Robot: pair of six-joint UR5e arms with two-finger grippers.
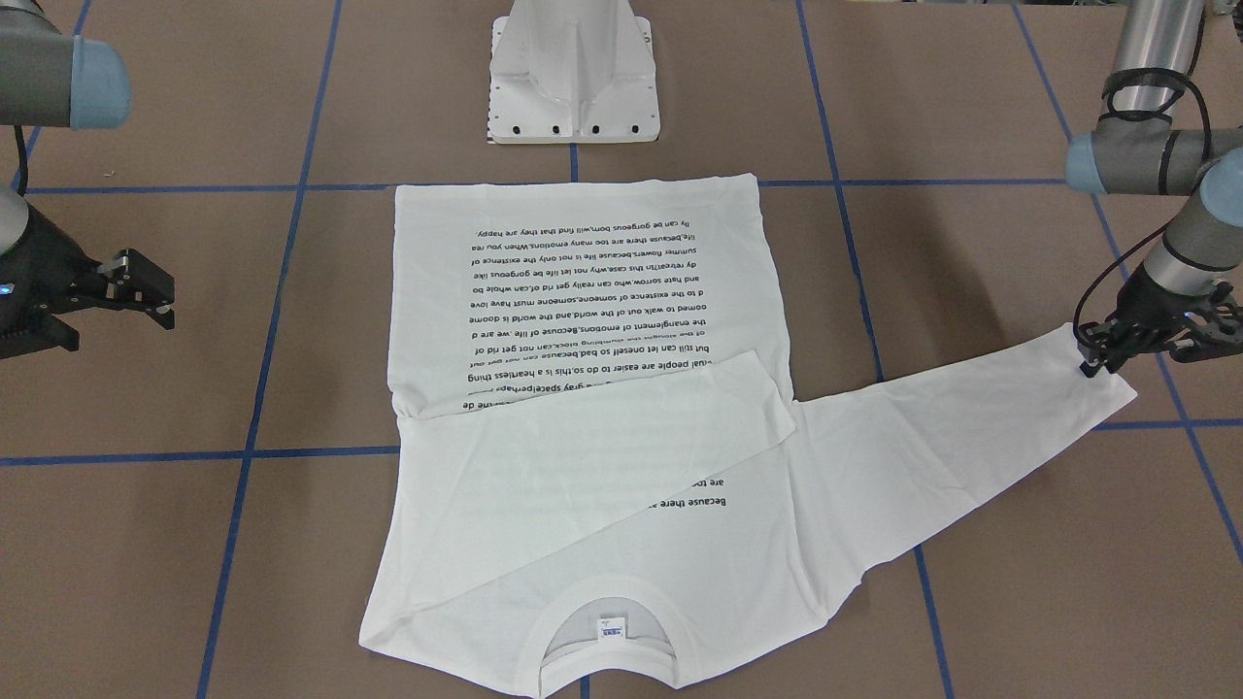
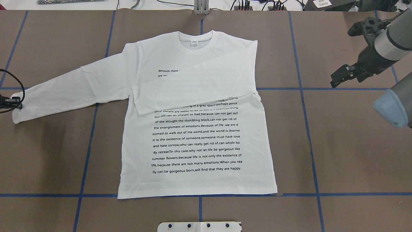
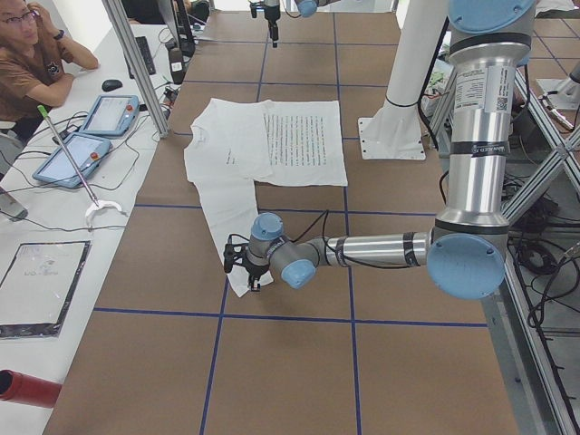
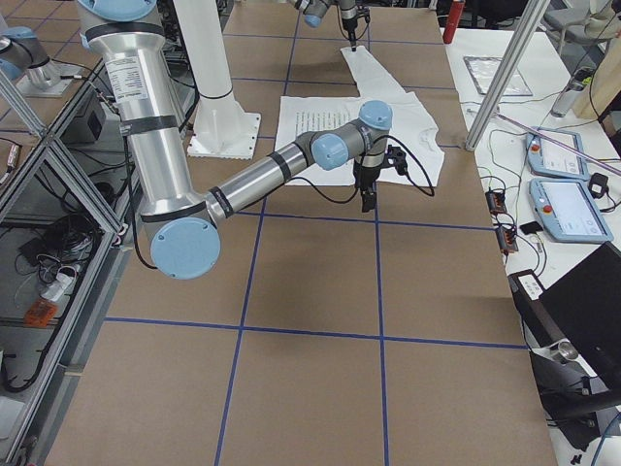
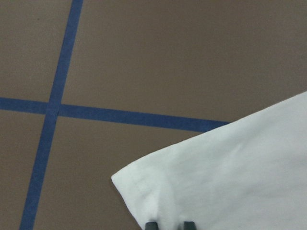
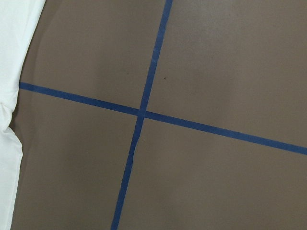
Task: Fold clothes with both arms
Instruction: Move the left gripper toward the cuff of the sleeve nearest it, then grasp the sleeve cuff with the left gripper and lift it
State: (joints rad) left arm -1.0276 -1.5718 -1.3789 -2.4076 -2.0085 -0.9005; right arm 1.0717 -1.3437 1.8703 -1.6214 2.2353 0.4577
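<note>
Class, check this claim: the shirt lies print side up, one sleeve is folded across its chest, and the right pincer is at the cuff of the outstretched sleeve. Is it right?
No. The left pincer is at that cuff of the shirt; the right pincer hangs open over the table. The overhead view shows it. The rest holds.

A white long-sleeved shirt is laid flat on the worktop, black text upward. One sleeve is folded across the chest; the other is stretched out, its cuff between the left hand's closing fingers. The right hand is held open, well apart.
</note>
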